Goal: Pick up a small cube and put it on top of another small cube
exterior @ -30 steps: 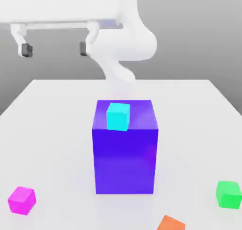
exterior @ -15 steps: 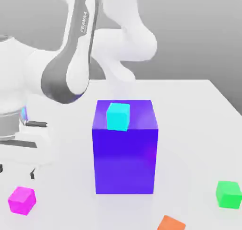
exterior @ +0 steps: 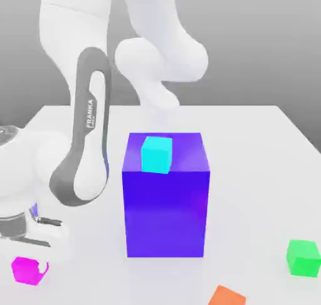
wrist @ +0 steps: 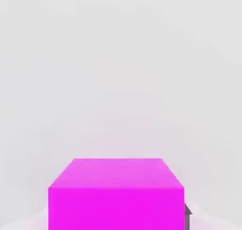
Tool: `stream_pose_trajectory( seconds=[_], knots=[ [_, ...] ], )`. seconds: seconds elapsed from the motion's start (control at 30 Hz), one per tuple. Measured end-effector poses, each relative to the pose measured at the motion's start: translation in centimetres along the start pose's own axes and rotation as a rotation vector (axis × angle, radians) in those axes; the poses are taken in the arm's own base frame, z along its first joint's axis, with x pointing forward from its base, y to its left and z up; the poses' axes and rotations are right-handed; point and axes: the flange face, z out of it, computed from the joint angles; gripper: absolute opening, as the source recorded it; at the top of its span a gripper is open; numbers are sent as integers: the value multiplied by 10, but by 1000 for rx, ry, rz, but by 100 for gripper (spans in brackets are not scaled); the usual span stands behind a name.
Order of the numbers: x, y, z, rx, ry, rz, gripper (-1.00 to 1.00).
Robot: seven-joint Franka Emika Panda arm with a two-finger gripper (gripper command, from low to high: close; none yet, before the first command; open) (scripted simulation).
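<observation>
Gripper (exterior: pixel 28 263) low over the table (exterior: pixel 251 147), clamped on the magenta cube (exterior: pixel 26 270), which sits between its fingers. Green cube (exterior: pixel 303 257) well apart, to the right of the blue block (exterior: pixel 165 203).

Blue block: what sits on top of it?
A cyan cube sits on the blue block, near the top's front edge. The patch of top beneath the cube is covered.
</observation>
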Motion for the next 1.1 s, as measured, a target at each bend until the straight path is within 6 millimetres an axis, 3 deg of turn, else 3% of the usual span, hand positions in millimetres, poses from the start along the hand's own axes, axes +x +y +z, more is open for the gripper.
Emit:
stream_pose_trajectory(
  seconds=[0.07,0.1,0.2,0.3,0.5,0.67,0.77,0.8,0.97,1.0,1.1],
  knots=[
    [0,0,-25,2,0,1,-100],
    [-6,-9,-35,3,-3,-21,-100],
    [-51,-78,-44,8,-15,-190,-100],
    [-104,-134,-50,11,-23,-352,-100],
    [-230,-215,-64,10,-28,-671,-100],
    [-355,-251,-75,6,-18,-952,-100],
    [-432,-268,-53,2,-7,-1125,-100],
    [-457,-273,-38,1,-3,-1181,100],
    [-457,-273,-38,1,-3,-1181,100],
    [-470,-274,-31,1,-1,-1208,100],
    [-481,-277,-55,2,1,-1231,100]
  ],
)
